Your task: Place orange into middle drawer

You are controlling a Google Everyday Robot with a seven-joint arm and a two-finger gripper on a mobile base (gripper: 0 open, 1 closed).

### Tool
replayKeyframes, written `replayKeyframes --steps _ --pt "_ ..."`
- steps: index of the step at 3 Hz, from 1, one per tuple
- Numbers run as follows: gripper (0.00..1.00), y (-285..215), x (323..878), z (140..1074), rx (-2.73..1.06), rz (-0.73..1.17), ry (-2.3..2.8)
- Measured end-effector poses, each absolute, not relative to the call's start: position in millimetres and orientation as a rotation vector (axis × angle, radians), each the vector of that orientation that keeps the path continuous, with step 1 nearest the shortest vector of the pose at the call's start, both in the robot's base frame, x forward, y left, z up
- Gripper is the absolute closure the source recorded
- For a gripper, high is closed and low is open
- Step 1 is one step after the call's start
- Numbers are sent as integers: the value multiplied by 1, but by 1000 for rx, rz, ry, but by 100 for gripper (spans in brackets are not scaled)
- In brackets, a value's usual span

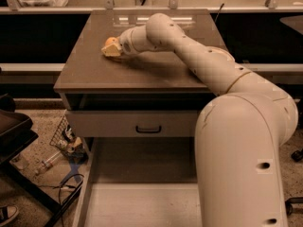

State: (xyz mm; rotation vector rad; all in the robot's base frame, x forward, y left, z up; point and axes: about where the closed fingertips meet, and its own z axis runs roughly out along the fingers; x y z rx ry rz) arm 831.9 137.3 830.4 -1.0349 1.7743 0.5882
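Observation:
The orange (111, 42) is a small round fruit on the brown cabinet top (90, 70), near its back left. My gripper (112, 50) is right at the orange, touching or nearly touching its near side, with the arm stretched in from the right. The middle drawer (142, 197) is pulled far out below, showing its smooth pale floor and thin left wall (81, 202). Nothing lies in the part of it that shows. My arm hides the drawer's right side.
A drawer front with a black handle (148, 129) stands just above the open drawer. My large arm body (246, 164) fills the right foreground. Clutter and cables (66, 145) lie on the floor at left. A dark stand (14, 136) is at far left.

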Motion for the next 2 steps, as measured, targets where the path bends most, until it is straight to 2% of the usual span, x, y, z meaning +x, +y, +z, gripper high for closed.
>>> replayKeyframes --steps 2 --pt "99 144 831 838 -1035 600 1752"
